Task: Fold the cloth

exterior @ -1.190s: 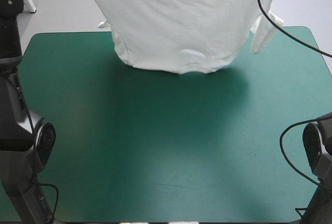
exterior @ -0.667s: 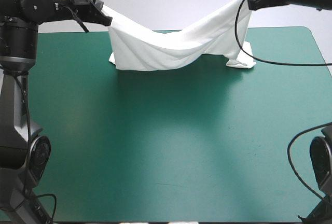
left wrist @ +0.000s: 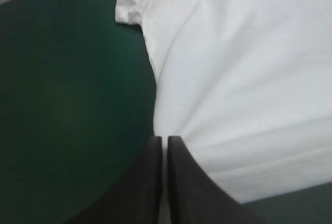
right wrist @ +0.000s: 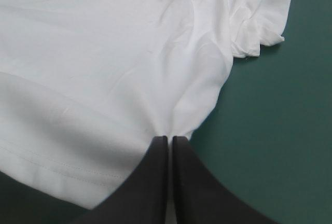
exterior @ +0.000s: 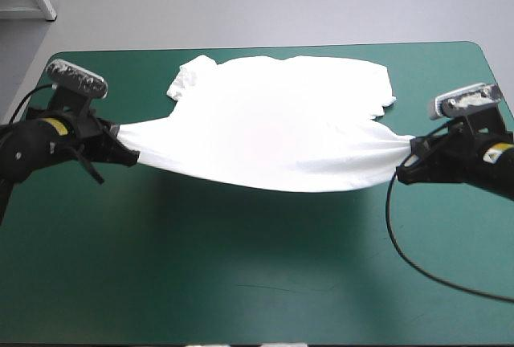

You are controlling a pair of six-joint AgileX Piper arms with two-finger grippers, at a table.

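White T-shirt [exterior: 281,122] over far half of teal-green cover [exterior: 241,283].

High view: above and behind the rig, facing forward and down, far enough to take in most of the teal-green surface [exterior: 241,283]. Left wrist view: close, looking along the left end effector [left wrist: 164,139] over the T-shirt [left wrist: 249,79] to one sleeve [left wrist: 129,3]. Right wrist view: close, along the right end effector [right wrist: 169,138], other sleeve [right wrist: 259,22] ahead. All three share the T-shirt's body.
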